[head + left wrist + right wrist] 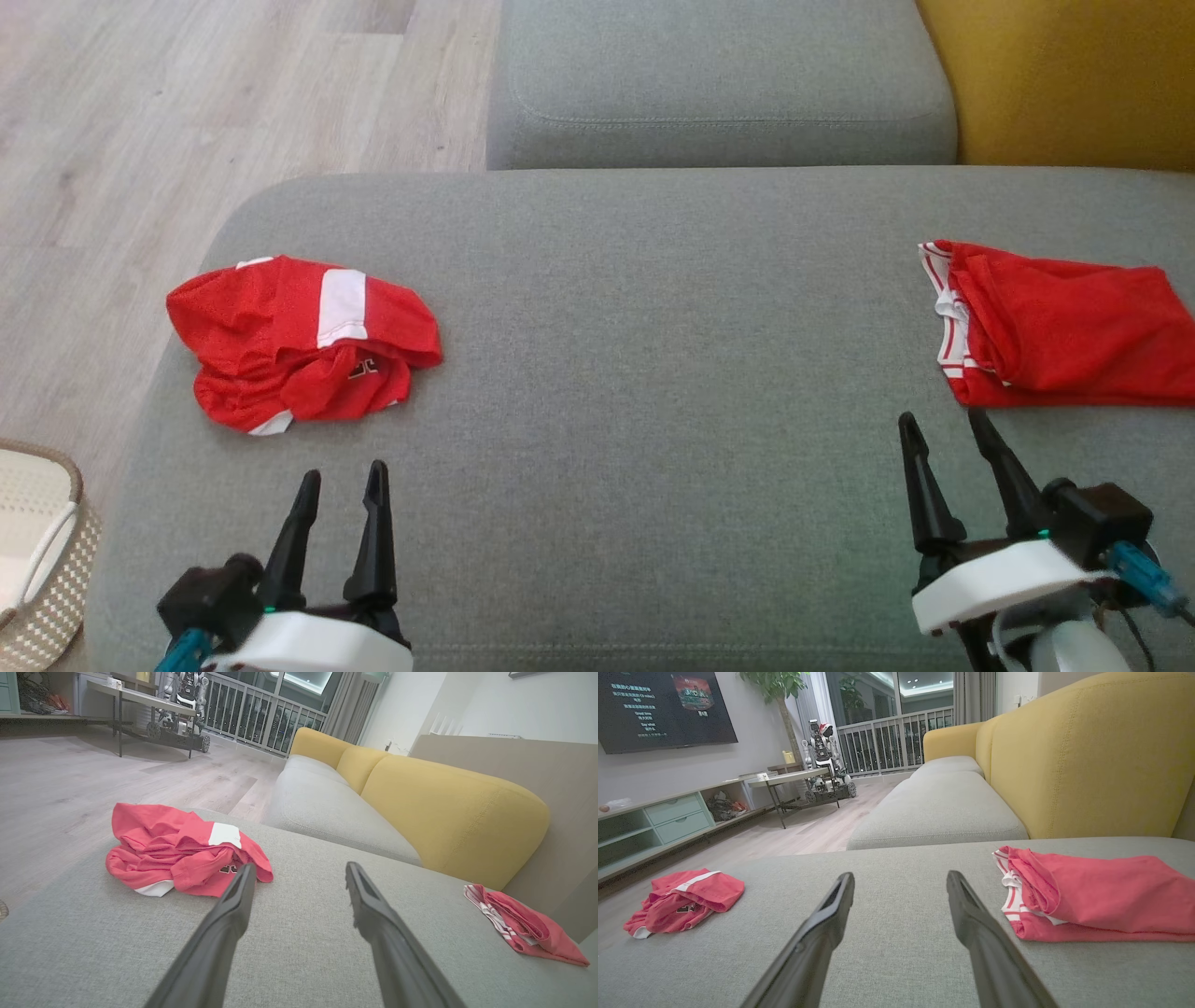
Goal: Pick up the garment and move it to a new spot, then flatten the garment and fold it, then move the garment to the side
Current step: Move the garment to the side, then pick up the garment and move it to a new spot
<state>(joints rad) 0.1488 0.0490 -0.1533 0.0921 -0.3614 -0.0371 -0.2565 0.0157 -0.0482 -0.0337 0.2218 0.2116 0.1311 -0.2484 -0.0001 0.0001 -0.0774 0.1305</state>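
A crumpled red garment (280, 336) with white panels lies in a heap on the left part of the grey sofa seat (653, 373). It also appears in the left wrist view (173, 849) and the right wrist view (682, 900). A second red garment (1064, 327), folded flat with white striped trim, rests at the seat's right end (523, 926) (1087, 891). My left gripper (344, 471) (300, 865) hovers open just short of the crumpled heap and holds nothing. Open and empty too, my right gripper (941, 416) (900, 875) sits close to the folded garment's near left corner.
A woven basket (37, 551) stands on the wooden floor at the lower left. Behind the seat are another grey cushion (719, 84) and a yellow backrest (1055, 75). A low table (794, 781) and another robot (822, 737) stand far off.
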